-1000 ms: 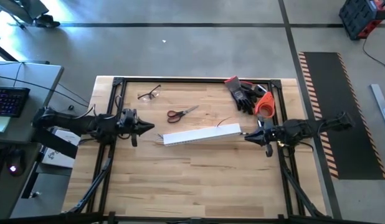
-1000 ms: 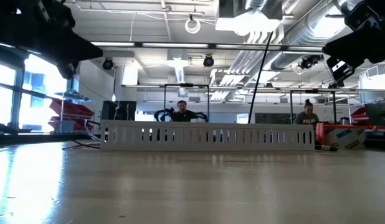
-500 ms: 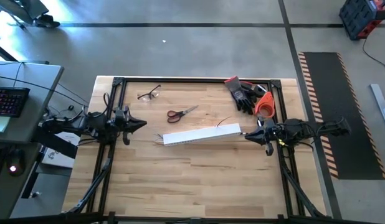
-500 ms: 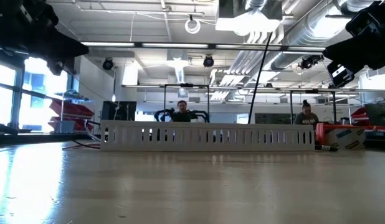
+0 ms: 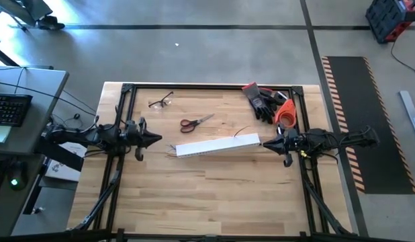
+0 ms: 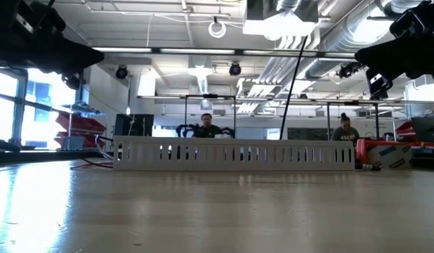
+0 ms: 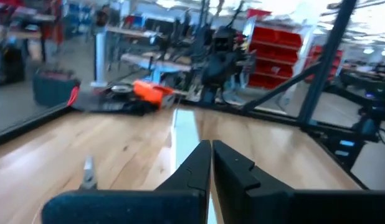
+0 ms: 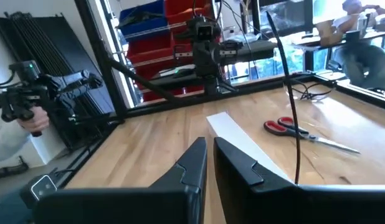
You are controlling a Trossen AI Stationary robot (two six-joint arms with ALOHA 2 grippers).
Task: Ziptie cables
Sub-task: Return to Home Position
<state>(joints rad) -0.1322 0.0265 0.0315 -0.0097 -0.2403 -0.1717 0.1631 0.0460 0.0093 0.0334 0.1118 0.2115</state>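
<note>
Cables [image 5: 172, 150]: mostly hidden in the closed white duct [image 5: 217, 144] on the table [image 5: 194, 195], ends poking out its left end. Ziptie [image 6: 293, 91] stands up from the duct, toward its right end. Left gripper [image 5: 156, 139] is near the left end, right gripper [image 5: 266, 143] just beside the right end. Both jaws closed, empty. Wires are likely light and floppy, the strip springy and slick, so grip its free tail.

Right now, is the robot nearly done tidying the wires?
Nearly. The long white slotted plastic duct lies lidded, only thin wire ends poking out. Nothing is in hand: the left gripper and right gripper hang shut, one off each end. Left: parking the arms. The ziptie itself is visible.
</note>
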